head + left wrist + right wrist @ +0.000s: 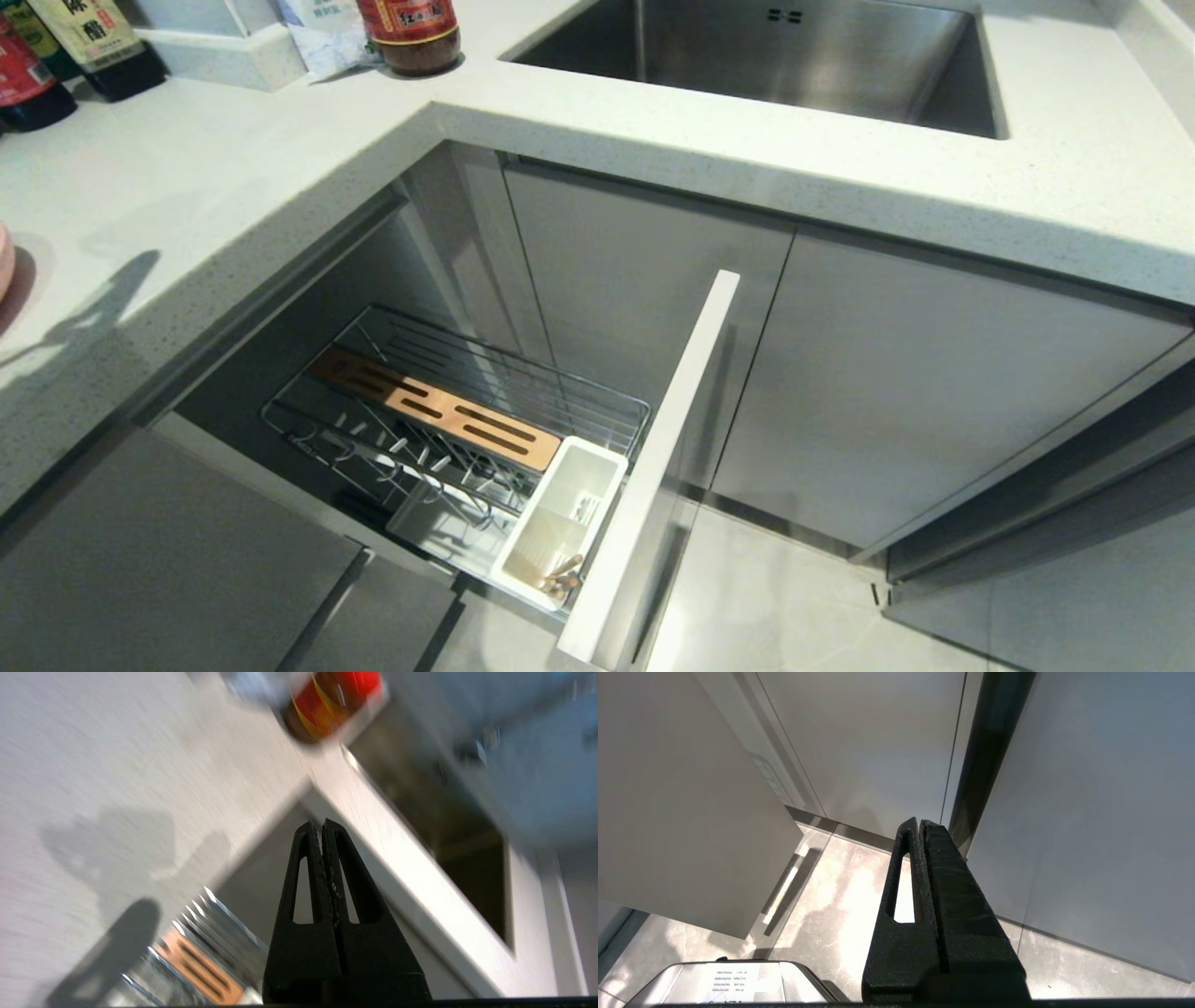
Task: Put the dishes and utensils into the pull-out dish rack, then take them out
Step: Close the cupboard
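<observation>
Chopsticks [563, 571] were the only task item visibly loaded: their light-brown ends poked up in the white utensil cup [560, 523], at the corner of the pull-out dish rack [448, 420] nearest its white front panel [653, 467]. That rack stood drawn out below the tabletop [187, 224], its plate prongs [411, 457] bare and nothing resting on the slotted wooden strip [434, 411]. A sliver of pink at the head view's left edge, on the tabletop, was probably the plate [4, 261], not yet racked. Neither bowl nor fork could be seen anywhere; whether the fork lay inside the cup could not be told.

Left tool [322, 826] was pressed together with nothing between its fingers, hanging above the tabletop's inner corner with the rack's strip below it and a red-labelled jar [334, 700] and the sink [775, 56] beyond. Right tool [920, 823] was likewise closed and empty, parked low, facing the cabinet doors [859, 742] and floor [831, 905].

Judged from this, loading seemed barely begun, one item in and the dishes outstanding, with all the unloading to come. The same layout could equally suit a late stage of unloading; the pictures did not decide between them.
</observation>
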Motion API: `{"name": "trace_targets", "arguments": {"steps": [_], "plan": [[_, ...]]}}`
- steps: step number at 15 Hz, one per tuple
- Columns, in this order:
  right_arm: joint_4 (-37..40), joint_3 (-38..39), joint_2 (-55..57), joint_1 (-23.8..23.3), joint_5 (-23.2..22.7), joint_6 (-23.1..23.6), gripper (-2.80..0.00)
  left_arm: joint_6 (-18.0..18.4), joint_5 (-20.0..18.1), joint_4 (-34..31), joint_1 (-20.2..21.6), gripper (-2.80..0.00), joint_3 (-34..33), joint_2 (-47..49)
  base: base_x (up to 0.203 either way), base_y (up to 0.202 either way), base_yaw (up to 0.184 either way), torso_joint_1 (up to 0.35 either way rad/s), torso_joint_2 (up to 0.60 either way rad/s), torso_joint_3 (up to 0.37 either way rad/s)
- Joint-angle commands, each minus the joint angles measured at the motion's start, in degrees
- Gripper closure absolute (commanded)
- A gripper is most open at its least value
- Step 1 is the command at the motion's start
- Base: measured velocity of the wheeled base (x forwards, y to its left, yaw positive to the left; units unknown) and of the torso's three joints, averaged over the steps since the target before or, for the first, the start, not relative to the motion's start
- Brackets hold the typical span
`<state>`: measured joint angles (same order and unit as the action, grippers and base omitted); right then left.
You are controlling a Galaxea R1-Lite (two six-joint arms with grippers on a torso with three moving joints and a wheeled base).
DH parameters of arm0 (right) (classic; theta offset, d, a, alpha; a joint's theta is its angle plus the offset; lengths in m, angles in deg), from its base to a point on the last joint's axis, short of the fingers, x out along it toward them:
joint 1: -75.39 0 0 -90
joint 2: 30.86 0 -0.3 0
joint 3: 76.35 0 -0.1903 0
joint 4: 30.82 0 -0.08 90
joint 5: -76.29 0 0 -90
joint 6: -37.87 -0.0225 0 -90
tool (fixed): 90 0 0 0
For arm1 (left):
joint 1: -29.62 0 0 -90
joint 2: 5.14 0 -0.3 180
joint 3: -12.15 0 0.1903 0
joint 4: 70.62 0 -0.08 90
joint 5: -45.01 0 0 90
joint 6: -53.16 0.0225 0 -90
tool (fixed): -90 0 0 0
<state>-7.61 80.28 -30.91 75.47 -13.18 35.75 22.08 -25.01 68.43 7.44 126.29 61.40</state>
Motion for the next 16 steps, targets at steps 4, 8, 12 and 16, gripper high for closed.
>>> {"name": "trace_targets", "arguments": {"steps": [4, 8, 12, 16], "plan": [[0.0, 0.0, 0.0, 0.0, 0.0, 0.0, 0.0, -2.3, 5.5, -2.3, -22.0, 0.0, -4.4, 8.4, 0.0, 0.0, 0.0, 0.0, 0.0, 0.0], [0.0, 0.0, 0.0, 0.0, 0.0, 0.0, 0.0, -4.2, 11.9, -3.0, -32.0, 0.0, -7.8, 14.9, 0.0, 0.0, 0.0, 0.0, 0.0, 0.0], [0.0, 0.0, 0.0, 0.0, 0.0, 0.0, 0.0, -8.2, 16.4, -4.3, -41.2, 0.0, -10.1, 24.2, 0.0, 0.0, 0.0, 0.0, 0.0, 0.0], [0.0, 0.0, 0.0, 0.0, 0.0, -0.1, 0.0, -10.5, 14.1, -4.3, -44.1, 0.0, -11.6, 26.2, 0.0, 0.0, 0.0, 0.0, 0.0, 0.0]]}}
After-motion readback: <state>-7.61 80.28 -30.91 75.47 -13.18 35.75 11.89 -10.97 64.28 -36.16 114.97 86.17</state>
